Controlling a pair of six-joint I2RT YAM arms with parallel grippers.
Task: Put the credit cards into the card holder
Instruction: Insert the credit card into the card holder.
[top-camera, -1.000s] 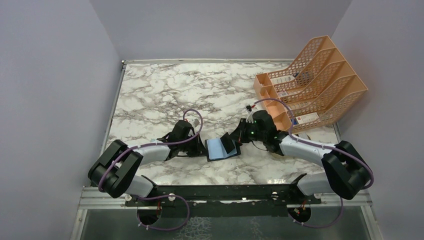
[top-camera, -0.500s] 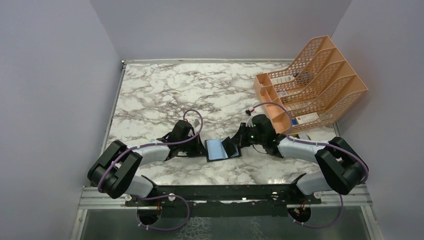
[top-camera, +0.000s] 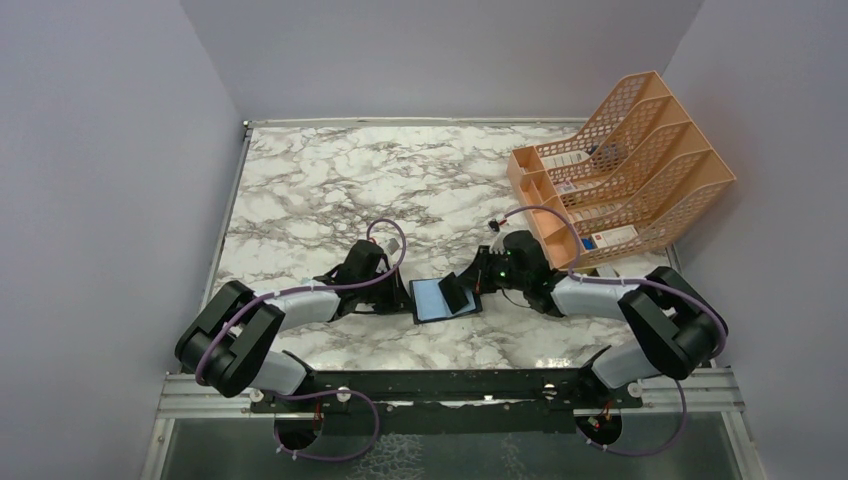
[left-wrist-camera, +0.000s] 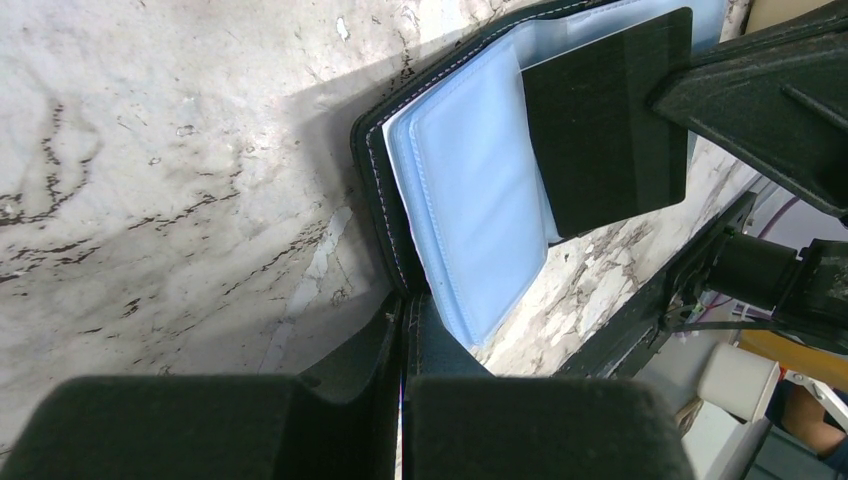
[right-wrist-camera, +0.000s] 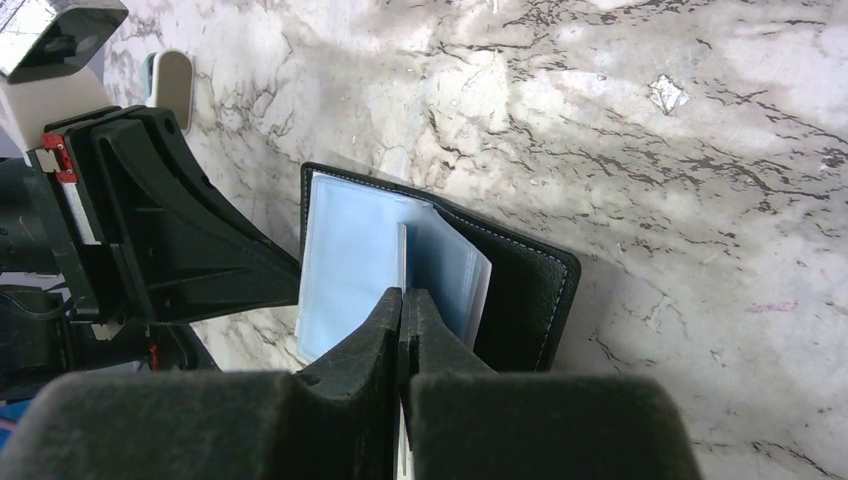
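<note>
The black card holder (top-camera: 432, 300) lies open on the marble table, its pale blue plastic sleeves (left-wrist-camera: 470, 200) facing up. My left gripper (top-camera: 403, 296) is shut on the holder's left black cover edge (left-wrist-camera: 403, 335), pinning it. My right gripper (top-camera: 472, 285) is shut on one credit card (top-camera: 458, 290), held on edge and tilted over the holder's right half. That card looks dark in the left wrist view (left-wrist-camera: 605, 120). In the right wrist view it is a thin edge (right-wrist-camera: 402, 255) standing between the blue sleeves, next to the black cover (right-wrist-camera: 525, 290). No other cards show.
An orange mesh file rack (top-camera: 625, 165) holding white boxes stands at the back right, close behind my right arm. Grey walls enclose the table on the left, back and right. The left arm's body (right-wrist-camera: 170, 240) sits just left of the holder.
My right gripper has shifted slightly left and down with the card, bringing it closer into the open holder. My left gripper has stayed clamped on the holder's edge.
</note>
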